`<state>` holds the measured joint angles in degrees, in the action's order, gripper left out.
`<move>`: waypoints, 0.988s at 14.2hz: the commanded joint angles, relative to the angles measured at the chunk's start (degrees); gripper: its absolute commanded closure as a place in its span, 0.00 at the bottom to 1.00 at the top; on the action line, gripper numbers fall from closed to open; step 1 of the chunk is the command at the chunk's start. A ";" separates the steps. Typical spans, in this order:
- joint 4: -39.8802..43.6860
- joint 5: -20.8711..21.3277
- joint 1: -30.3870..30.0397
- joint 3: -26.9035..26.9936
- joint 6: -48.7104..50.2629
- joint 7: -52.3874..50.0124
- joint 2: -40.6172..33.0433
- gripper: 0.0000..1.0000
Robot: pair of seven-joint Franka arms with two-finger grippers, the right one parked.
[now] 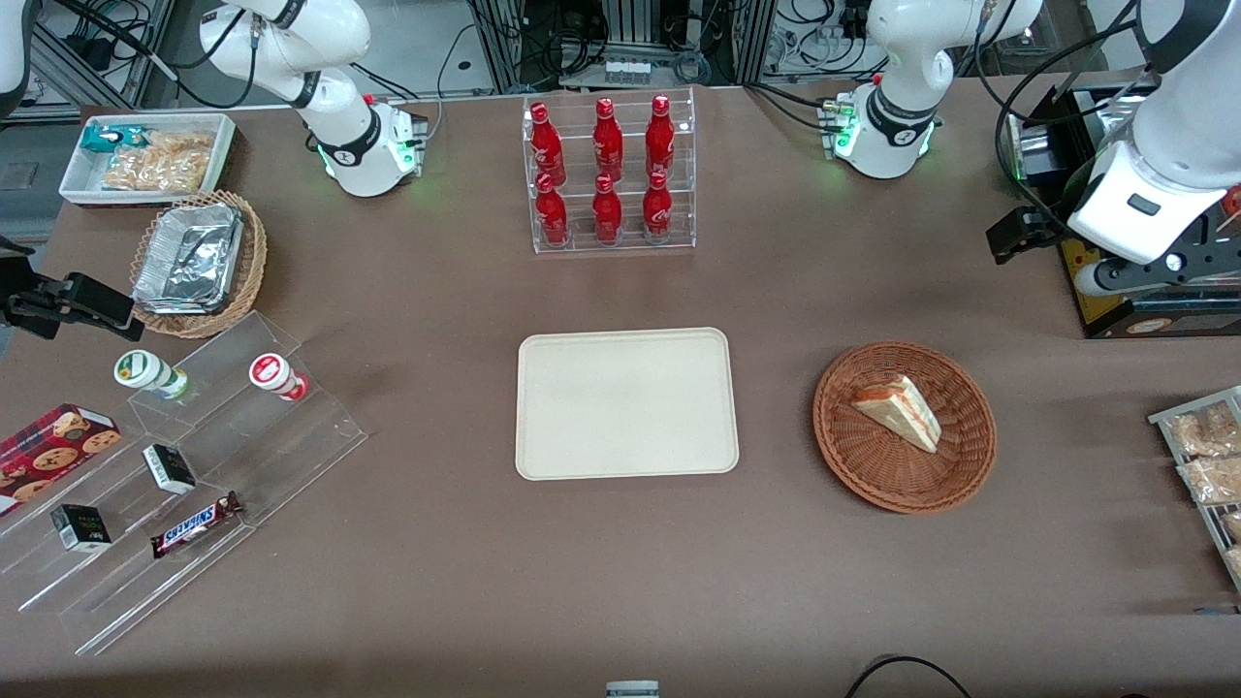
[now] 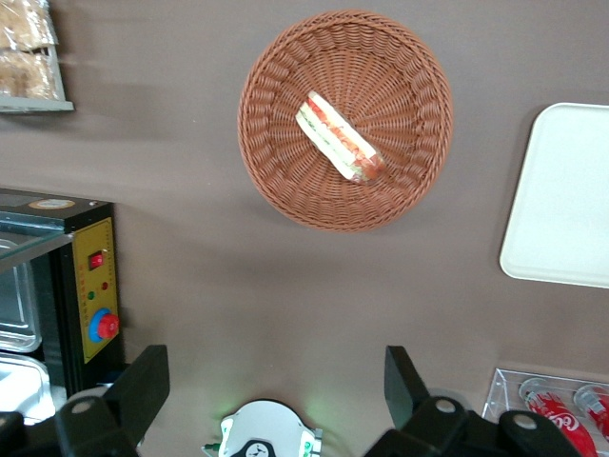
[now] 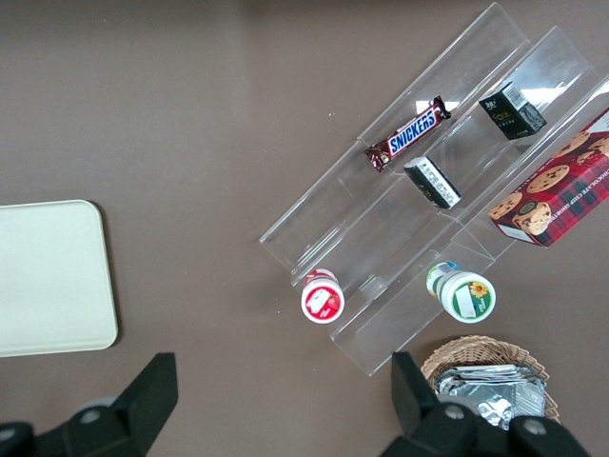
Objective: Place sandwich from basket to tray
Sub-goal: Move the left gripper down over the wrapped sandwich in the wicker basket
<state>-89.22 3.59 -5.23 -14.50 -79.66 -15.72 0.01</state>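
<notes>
My gripper (image 2: 276, 381) hangs high above the table (image 1: 436, 582), at the working arm's end, over the black box with a yellow panel (image 2: 90, 305) that stands at that edge. Its two fingers (image 2: 143, 381) are spread wide apart and hold nothing.

The sandwich (image 1: 900, 411) lies on its side inside the round reddish-brown basket (image 1: 873, 485), a little off the middle of it. It touches only the woven bottom. In my wrist view I see the red and green layers of the sandwich (image 2: 339, 139) between the pale bread, and the basket (image 2: 285, 162) all around it.

The cream tray (image 1: 625, 402) lies flat near the middle of the table, beside the basket and apart from it, toward the parked arm's end. Nothing lies on it.

Farther from the front camera than the tray stands a clear rack with six red bottles (image 1: 607, 173). Toward the parked arm's end I see a tan basket with foil trays (image 1: 194, 260), a white bin of snacks (image 1: 145, 155), and a clear stepped stand (image 1: 194, 465) with a Snickers bar (image 1: 194, 523), small boxes and two little cups.
</notes>
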 commanded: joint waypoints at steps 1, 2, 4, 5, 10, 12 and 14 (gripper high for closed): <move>0.19 -1.04 0.05 0.44 -0.41 -0.63 0.95 0.00; 0.44 -1.13 0.05 0.44 -0.41 -0.80 1.48 0.00; 0.36 -0.86 -0.30 0.52 -0.67 -0.89 3.32 0.00; 0.45 -0.43 -0.30 0.61 -0.76 -1.06 5.85 0.00; 0.01 0.02 0.05 0.70 -11.20 -17.45 19.39 0.00; 0.01 1.06 0.22 0.70 -16.29 -26.00 25.10 0.00; -0.43 1.51 0.23 0.70 -20.70 -30.66 29.33 0.00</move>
<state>-90.82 4.05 -5.29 -13.65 -98.40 -41.08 25.94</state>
